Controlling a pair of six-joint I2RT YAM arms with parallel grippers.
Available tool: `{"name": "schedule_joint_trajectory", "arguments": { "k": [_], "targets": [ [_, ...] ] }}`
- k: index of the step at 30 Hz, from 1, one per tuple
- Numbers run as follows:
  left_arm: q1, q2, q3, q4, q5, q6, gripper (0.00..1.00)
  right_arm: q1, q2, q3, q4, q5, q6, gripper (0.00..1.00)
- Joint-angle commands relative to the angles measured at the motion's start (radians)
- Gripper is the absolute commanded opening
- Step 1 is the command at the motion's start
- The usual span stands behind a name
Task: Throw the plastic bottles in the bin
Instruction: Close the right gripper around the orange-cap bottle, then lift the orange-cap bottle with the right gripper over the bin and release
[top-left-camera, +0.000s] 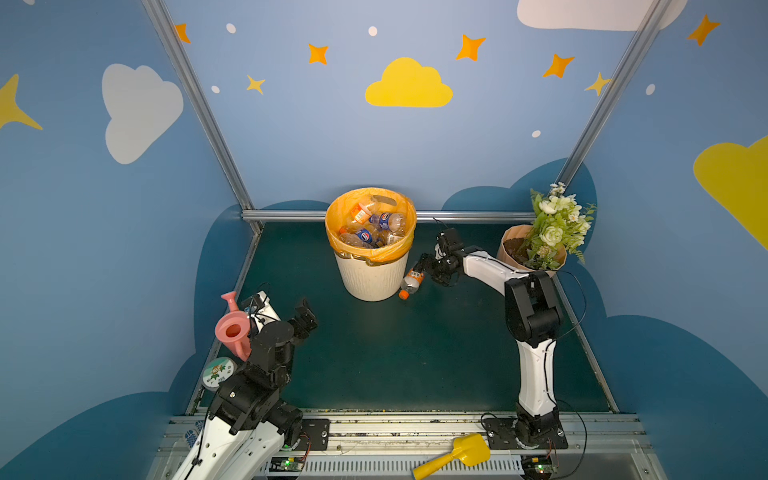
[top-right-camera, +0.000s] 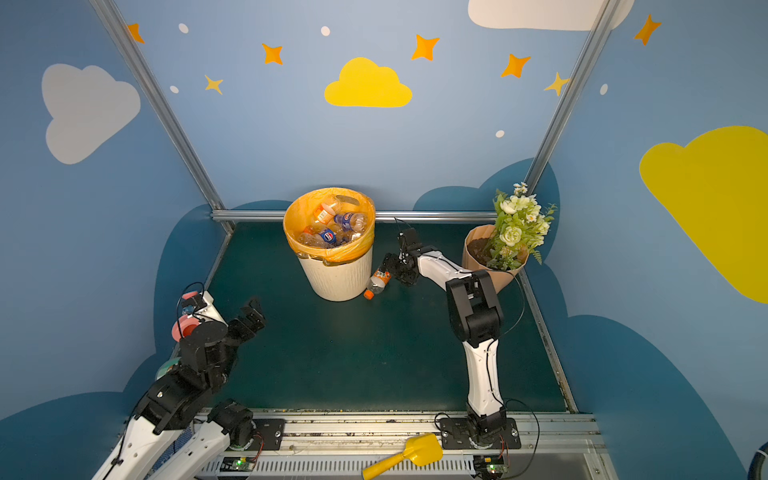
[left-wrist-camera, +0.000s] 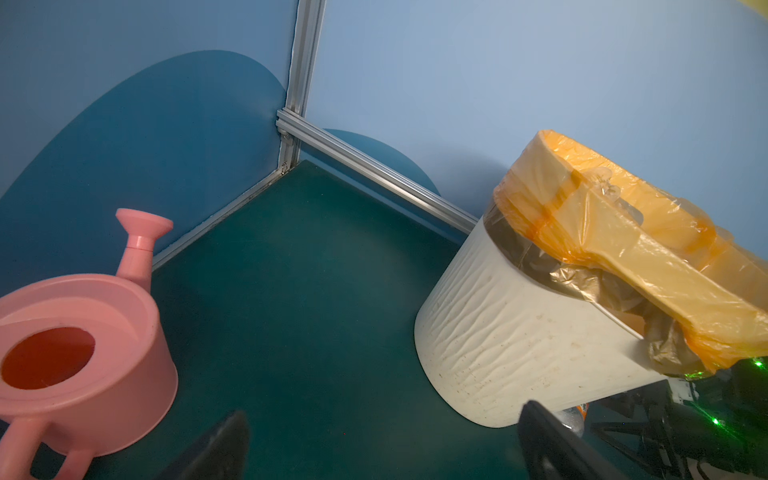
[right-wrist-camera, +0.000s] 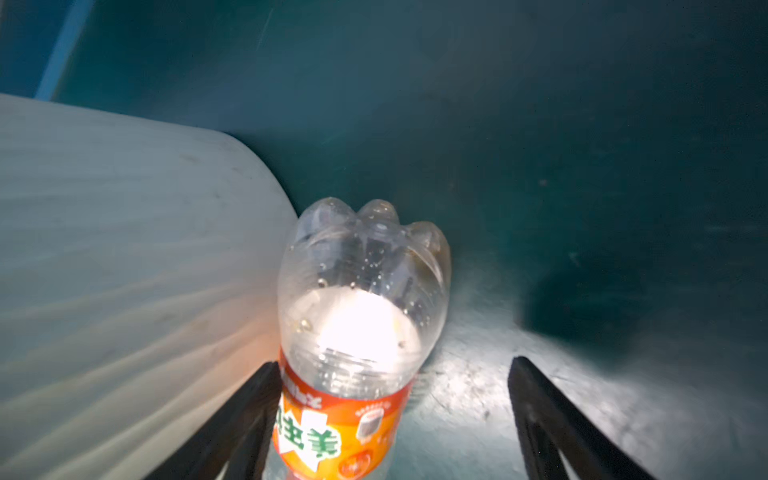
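The right gripper (top-left-camera: 424, 269) is down at the mat (top-left-camera: 374, 353) with its jaws spread around a clear bottle (top-left-camera: 411, 282) and not clamped on it. In the right wrist view the bottle (right-wrist-camera: 361, 299) lies between the two black fingers (right-wrist-camera: 249, 415). Its orange label is level with them and its petal-shaped base lies past the tips. The finger on the bin's side seems to touch the label, though the blur there leaves that unsure. A clear gap separates the bottle from the other finger.

The bottle lies on its side just beside the foot of the bin (top-left-camera: 370, 278), on the bin's right in both top views. Inside the bin's orange bag several more bottles (top-left-camera: 374, 226) are heaped. A flower pot (top-left-camera: 515, 249) stands behind the right arm.

The left gripper (top-left-camera: 305, 318) hovers near the front left, jaws wide and empty, well apart from the bin. A pink watering can (top-left-camera: 232, 330) stands beside it.
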Motion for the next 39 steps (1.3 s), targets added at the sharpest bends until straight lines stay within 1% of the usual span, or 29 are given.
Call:
{"name": "schedule_joint_trajectory", "arguments": {
  "k": [1, 5, 8, 10, 13, 14, 18, 20, 23, 26, 32, 34, 39],
  "targets": [
    [0.006, -0.003, 0.023, 0.014, 0.002, 0.002, 1.00, 0.020, 0.048, 0.045, -0.122, 0.080, -0.038, 0.83],
    [0.010, -0.007, 0.023, 0.010, 0.004, -0.001, 1.00, 0.023, 0.094, 0.107, -0.175, 0.098, -0.061, 0.82],
    [0.011, -0.015, 0.020, 0.001, 0.000, -0.001, 1.00, 0.026, 0.130, 0.169, -0.231, 0.125, -0.098, 0.77],
    [0.013, -0.024, 0.019, -0.002, -0.005, -0.002, 1.00, 0.028, 0.154, 0.209, -0.271, 0.150, -0.127, 0.76],
    [0.015, -0.034, 0.017, -0.005, -0.010, -0.001, 1.00, 0.023, 0.171, 0.224, -0.290, 0.135, -0.141, 0.73],
    [0.016, -0.035, 0.017, -0.007, -0.010, -0.002, 1.00, 0.023, 0.171, 0.220, -0.289, 0.130, -0.142, 0.71],
    [0.017, -0.043, 0.017, -0.018, -0.011, -0.008, 1.00, 0.021, 0.142, 0.161, -0.244, 0.099, -0.141, 0.55],
    [0.017, -0.044, 0.017, -0.019, -0.012, -0.009, 1.00, 0.016, 0.113, 0.122, -0.212, 0.087, -0.134, 0.51],
    [0.017, -0.045, 0.016, -0.024, -0.017, -0.012, 1.00, 0.004, 0.055, 0.061, -0.165, 0.080, -0.127, 0.49],
    [0.016, -0.042, 0.013, -0.022, -0.019, -0.018, 1.00, -0.018, -0.024, -0.013, -0.095, 0.053, -0.119, 0.45],
    [0.018, -0.021, 0.003, -0.029, -0.014, -0.046, 1.00, -0.060, -0.228, -0.179, 0.116, -0.023, -0.144, 0.48],
    [0.019, -0.014, -0.003, -0.027, -0.011, -0.054, 1.00, -0.072, -0.310, -0.239, 0.189, -0.036, -0.154, 0.47],
    [0.020, -0.005, -0.013, -0.023, -0.006, -0.064, 1.00, -0.109, -0.494, -0.297, 0.254, -0.062, -0.178, 0.43]
  ]
}}
